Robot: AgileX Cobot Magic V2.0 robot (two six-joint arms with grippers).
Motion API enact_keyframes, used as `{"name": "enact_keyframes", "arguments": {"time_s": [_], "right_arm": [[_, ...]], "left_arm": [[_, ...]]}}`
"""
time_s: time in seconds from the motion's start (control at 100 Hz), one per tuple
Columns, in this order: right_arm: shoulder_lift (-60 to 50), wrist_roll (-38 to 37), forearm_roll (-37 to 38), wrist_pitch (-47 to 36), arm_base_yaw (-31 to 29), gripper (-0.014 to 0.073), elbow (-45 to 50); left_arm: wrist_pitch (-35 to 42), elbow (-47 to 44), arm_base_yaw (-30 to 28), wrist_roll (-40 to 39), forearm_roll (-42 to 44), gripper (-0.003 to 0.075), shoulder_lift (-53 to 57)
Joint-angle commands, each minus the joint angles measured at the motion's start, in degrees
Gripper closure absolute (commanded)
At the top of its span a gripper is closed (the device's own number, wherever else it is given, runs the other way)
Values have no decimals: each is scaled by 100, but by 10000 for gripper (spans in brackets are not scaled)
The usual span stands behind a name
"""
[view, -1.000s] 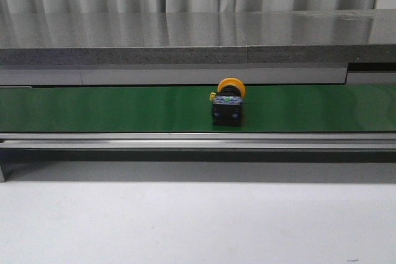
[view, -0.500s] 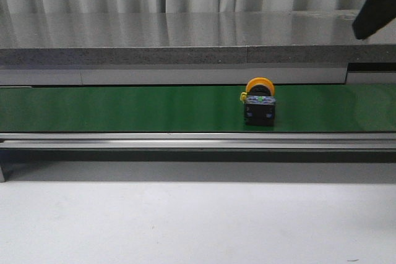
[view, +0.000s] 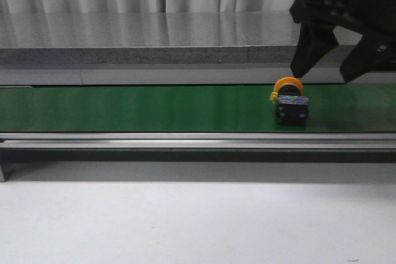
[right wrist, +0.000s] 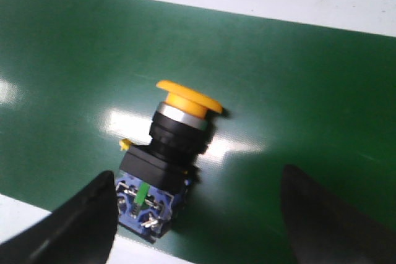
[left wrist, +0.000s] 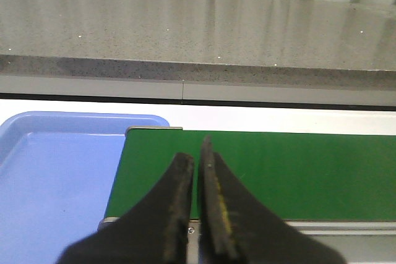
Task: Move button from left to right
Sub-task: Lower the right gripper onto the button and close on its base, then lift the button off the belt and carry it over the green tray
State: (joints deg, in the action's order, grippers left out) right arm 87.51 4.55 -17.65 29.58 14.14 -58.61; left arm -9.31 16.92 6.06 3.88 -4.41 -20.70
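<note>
— Grey curtains and a long stone ledge fill the back; what's changed on the green belt point(view: 136, 108) in front of it?

— From my seat, two things. The button point(view: 291, 102) has ridden along the belt from just right of centre to the right-hand part of the front view. And my right gripper point(view: 328, 66) has come in at the upper right, where a second ago only a piece of it showed.

— So what does that mean for the job?

— I'd say the belt has delivered the button into the right arm's reach. The right fingers point(view: 307, 51) are spread wide, above and slightly right of it, not touching. A grasp looks like the next step.

— Does the wrist camera add anything?

— Yes. In the right wrist view the button point(right wrist: 168, 153) is seen at an angle from above, orange cap point(right wrist: 188, 100) toward the top of the frame, dark base and blue terminals toward the bottom left, between the two fingers point(right wrist: 80, 227). The front view shows it standing upright.

— And the left arm?

— Only its own camera shows it: left gripper point(left wrist: 199, 171) with fingers pressed together and empty, over the belt's end beside a blue tray point(left wrist: 55, 177). The front view shows neither.
</note>
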Motion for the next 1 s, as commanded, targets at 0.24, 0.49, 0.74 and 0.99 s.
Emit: {"name": "enact_keyframes", "arguments": {"time_s": [0.24,0.49,0.74,0.99], "right_arm": [[4,-12,-82,-116,5,75,-214],[285,-6,-72,-48,5,75,-214],[436,-6,-72,7,-1,253,-214],[427,-6,-72,55,-1,361,-214]], "left_arm": [[502,158,45,-35,-39,715,-23],[502,158,45,-35,-39,715,-23],[502,158,45,-35,-39,715,-23],[502,158,45,-35,-39,715,-23]]}}
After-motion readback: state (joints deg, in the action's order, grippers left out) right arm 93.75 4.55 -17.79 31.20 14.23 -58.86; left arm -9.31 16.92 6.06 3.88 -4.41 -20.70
